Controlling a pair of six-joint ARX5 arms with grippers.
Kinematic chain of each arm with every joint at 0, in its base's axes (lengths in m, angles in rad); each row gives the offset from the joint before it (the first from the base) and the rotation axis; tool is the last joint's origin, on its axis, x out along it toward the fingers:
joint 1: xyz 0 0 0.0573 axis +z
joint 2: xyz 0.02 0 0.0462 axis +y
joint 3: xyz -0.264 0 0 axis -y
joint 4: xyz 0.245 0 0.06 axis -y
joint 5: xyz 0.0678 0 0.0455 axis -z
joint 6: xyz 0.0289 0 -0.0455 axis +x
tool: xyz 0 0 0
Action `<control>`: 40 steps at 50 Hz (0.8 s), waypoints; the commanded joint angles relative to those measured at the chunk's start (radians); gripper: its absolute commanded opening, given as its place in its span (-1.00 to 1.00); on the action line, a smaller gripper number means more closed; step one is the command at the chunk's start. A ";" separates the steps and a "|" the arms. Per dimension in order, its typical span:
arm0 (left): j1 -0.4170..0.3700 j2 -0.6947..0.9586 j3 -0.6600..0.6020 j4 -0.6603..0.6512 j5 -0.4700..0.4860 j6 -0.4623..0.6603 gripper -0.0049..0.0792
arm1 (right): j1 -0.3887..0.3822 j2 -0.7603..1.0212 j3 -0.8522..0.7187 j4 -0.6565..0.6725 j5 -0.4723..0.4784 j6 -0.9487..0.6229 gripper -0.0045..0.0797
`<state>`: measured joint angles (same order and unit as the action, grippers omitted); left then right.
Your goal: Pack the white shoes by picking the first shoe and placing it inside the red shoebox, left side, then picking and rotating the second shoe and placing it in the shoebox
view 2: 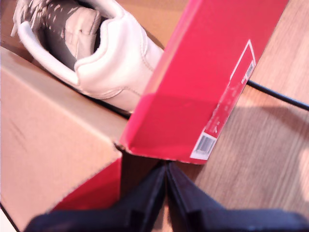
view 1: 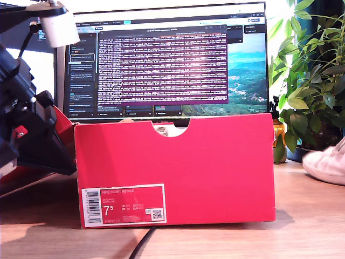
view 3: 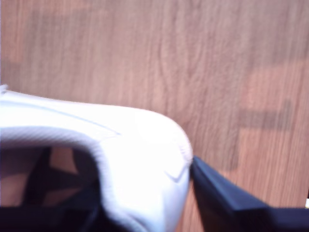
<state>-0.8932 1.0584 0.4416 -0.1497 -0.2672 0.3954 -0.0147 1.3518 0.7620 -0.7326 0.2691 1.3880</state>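
Note:
The red shoebox (view 1: 175,167) stands open in the middle of the exterior view, its 7.5 label facing the camera. One white shoe (view 2: 111,63) lies inside the shoebox (view 2: 203,72), heel toward my first gripper. My first gripper (view 2: 166,169) is shut and empty, hovering just outside the labelled corner; its arm (view 1: 27,124) fills the exterior view's left. The other white shoe (view 1: 326,162) sits at the exterior view's right edge. My second gripper (view 3: 145,183) is shut on that shoe's heel (view 3: 135,145), with one of its fingers (view 3: 222,198) outside and the other inside the opening.
A monitor (view 1: 167,59) stands behind the box and a leafy plant (view 1: 312,81) at the exterior view's right, with an orange bottle (view 1: 278,140) beside it. A black cable (view 1: 141,245) runs out from under the box. The red lid (view 1: 32,178) lies under the first arm.

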 commanded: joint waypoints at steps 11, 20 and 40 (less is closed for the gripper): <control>0.001 0.008 0.011 0.008 0.001 -0.007 -0.93 | -0.031 0.013 0.002 0.062 -0.051 -0.180 -0.91; 0.001 0.008 0.011 0.008 0.001 -0.007 -0.93 | -0.032 0.004 0.111 0.066 -0.088 -0.546 -0.91; 0.001 0.008 0.011 0.008 0.001 -0.007 -0.93 | -0.031 0.004 0.453 0.014 -0.328 -1.152 -0.92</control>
<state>-0.8932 1.0584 0.4416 -0.1493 -0.2672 0.3954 -0.0460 1.3746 1.1732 -0.7273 -0.0097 0.3534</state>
